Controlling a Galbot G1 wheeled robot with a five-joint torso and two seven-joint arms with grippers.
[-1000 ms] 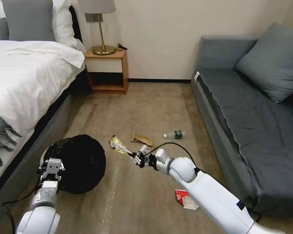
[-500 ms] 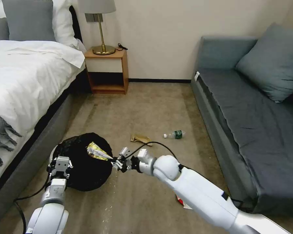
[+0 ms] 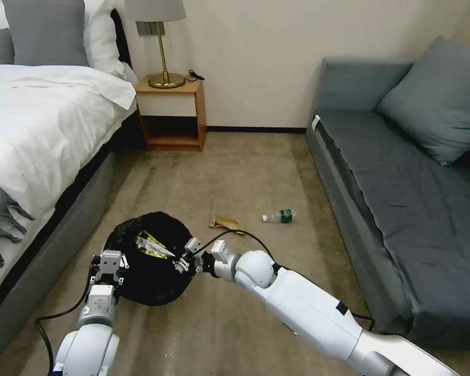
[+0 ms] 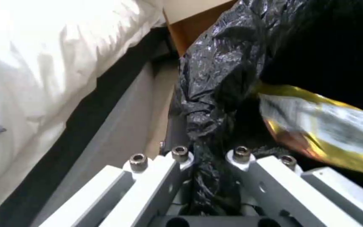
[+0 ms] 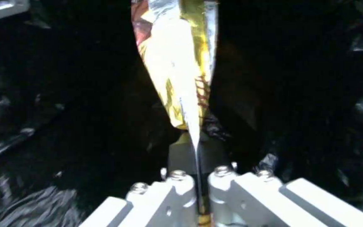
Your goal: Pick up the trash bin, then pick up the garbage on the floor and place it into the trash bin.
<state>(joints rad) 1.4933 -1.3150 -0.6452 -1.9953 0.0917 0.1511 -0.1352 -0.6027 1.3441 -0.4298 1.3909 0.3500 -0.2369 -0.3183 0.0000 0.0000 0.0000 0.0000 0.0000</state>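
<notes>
The trash bin (image 3: 150, 277), lined with a crinkled black bag (image 4: 215, 78), sits tilted near the floor with its mouth facing the right arm. My left gripper (image 3: 111, 260) (image 4: 210, 156) is shut on the bin's bagged rim. My right gripper (image 3: 186, 261) (image 5: 197, 176) is shut on one end of the yellow-silver snack wrapper (image 3: 151, 245) (image 5: 177, 63) (image 4: 328, 129), and the wrapper reaches into the bin's dark opening. On the carpet beyond lie a crumpled brown paper bag (image 3: 226, 223) and a small clear bottle (image 3: 280, 215) with a green label.
A bed (image 3: 31, 136) with a grey frame runs along the left. A wooden nightstand (image 3: 172, 112) with a brass lamp stands at the back wall. A grey sofa (image 3: 402, 193) lines the right side. Open carpet lies between them.
My right gripper carried the wrapper leftward from above the carpet into the bin's mouth. The left arm brought the bin rightward to meet it.
</notes>
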